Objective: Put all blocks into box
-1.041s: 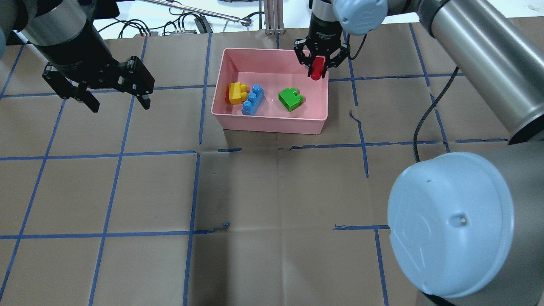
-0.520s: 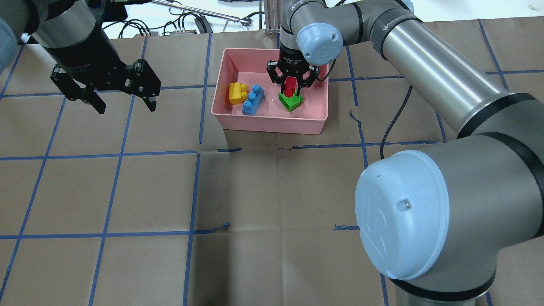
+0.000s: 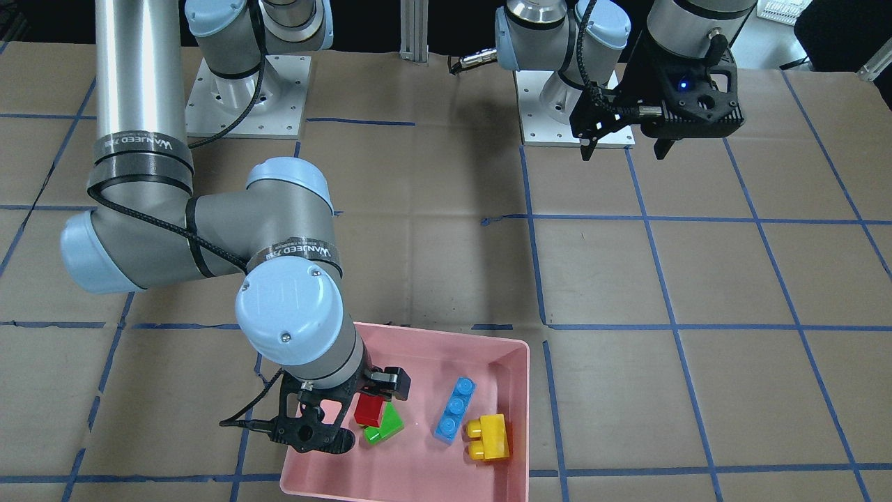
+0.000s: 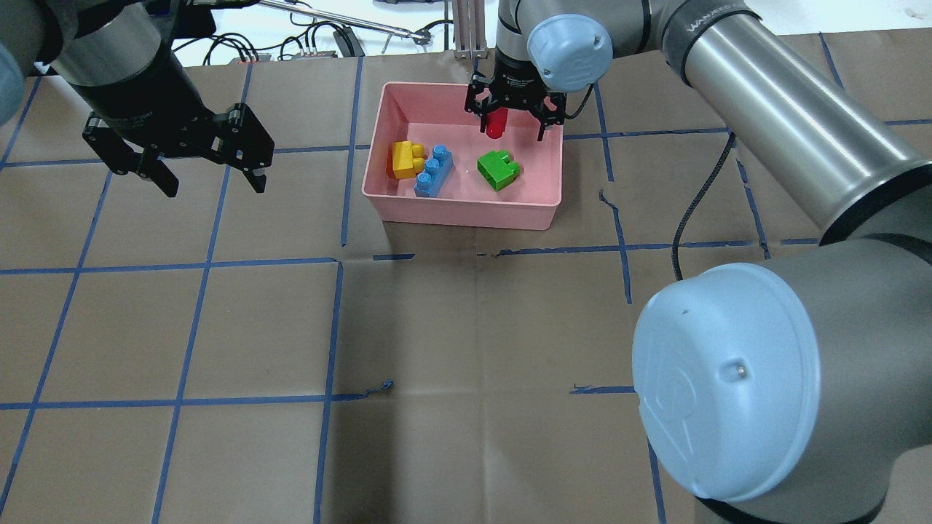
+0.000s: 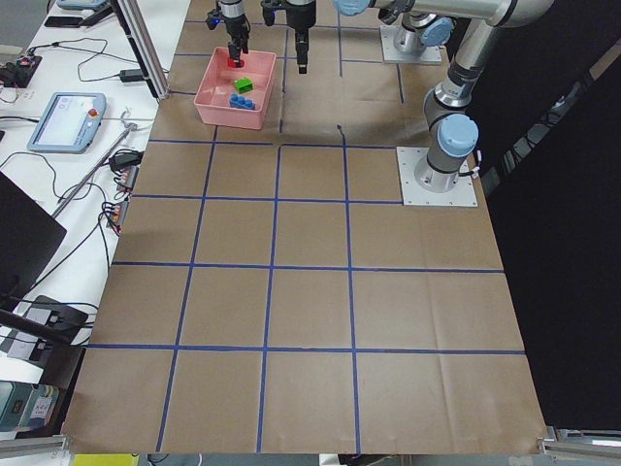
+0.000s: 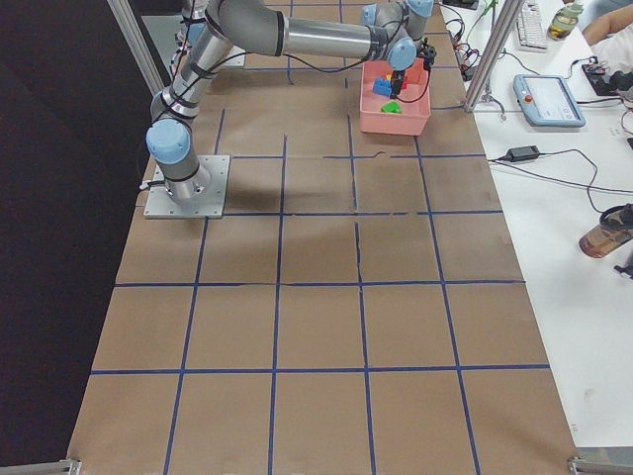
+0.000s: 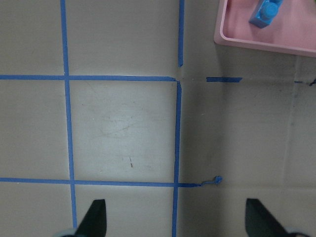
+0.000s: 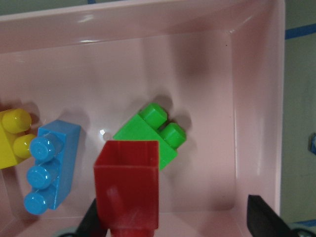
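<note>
The pink box [image 4: 466, 218] holds the yellow block [image 4: 404, 160], the blue block [image 4: 433, 171] and the green block [image 4: 499, 169]. My right gripper [image 4: 512, 129] hangs over the box's far right part, jaws spread wide. The red block [image 4: 496, 122] sits between the jaws against one finger. In the right wrist view the red block [image 8: 128, 182] is close to the camera, above the green block [image 8: 148, 133]. I cannot tell if it rests on anything. My left gripper [image 4: 207, 171] is open and empty over the paper, left of the box.
Brown paper with blue tape lines covers the table [image 4: 466, 327]. Cables and a metal post [image 4: 470, 29] lie beyond the far edge, behind the box. The right arm's elbow [image 4: 750, 378] fills the lower right of the overhead view.
My right gripper was shut on the red block over the green block. It has moved toward the box's far wall and opened. The left gripper barely moved.
</note>
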Robot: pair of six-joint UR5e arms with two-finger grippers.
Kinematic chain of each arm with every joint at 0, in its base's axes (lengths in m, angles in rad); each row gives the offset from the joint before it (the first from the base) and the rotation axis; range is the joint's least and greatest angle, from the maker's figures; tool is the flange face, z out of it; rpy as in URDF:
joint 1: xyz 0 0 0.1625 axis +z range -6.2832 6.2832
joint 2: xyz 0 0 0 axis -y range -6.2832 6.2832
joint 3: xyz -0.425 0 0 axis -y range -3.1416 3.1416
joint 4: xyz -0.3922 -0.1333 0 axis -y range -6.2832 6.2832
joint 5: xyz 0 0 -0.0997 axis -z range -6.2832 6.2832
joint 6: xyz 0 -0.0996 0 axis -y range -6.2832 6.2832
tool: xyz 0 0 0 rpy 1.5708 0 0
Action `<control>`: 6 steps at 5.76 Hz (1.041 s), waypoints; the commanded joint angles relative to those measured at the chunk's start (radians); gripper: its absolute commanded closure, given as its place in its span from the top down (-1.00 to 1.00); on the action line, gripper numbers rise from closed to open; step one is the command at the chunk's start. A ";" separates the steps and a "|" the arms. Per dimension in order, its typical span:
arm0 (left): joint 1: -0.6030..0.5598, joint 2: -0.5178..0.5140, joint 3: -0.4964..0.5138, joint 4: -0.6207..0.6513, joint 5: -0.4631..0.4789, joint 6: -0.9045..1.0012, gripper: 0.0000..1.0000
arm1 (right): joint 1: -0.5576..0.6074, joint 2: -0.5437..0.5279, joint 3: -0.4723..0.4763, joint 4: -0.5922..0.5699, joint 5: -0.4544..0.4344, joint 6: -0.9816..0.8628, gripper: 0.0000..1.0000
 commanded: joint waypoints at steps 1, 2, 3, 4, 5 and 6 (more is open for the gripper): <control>0.000 0.001 -0.001 0.002 -0.004 0.000 0.99 | -0.014 -0.022 0.005 0.036 0.000 -0.017 0.99; 0.000 0.001 -0.001 0.002 -0.004 0.000 0.99 | -0.013 -0.021 0.006 0.056 0.005 -0.020 0.99; 0.001 0.001 -0.001 0.002 -0.006 0.000 0.99 | -0.014 -0.021 -0.001 0.112 0.003 -0.154 1.00; 0.000 0.000 0.000 0.002 -0.006 0.000 0.99 | -0.013 -0.019 0.003 0.124 0.000 -0.249 1.00; 0.000 0.000 -0.001 0.002 -0.006 0.000 0.99 | -0.020 -0.024 -0.007 0.125 -0.003 -0.253 1.00; 0.001 0.000 -0.001 0.002 -0.006 0.000 0.99 | -0.054 -0.063 0.003 0.160 -0.003 -0.261 1.00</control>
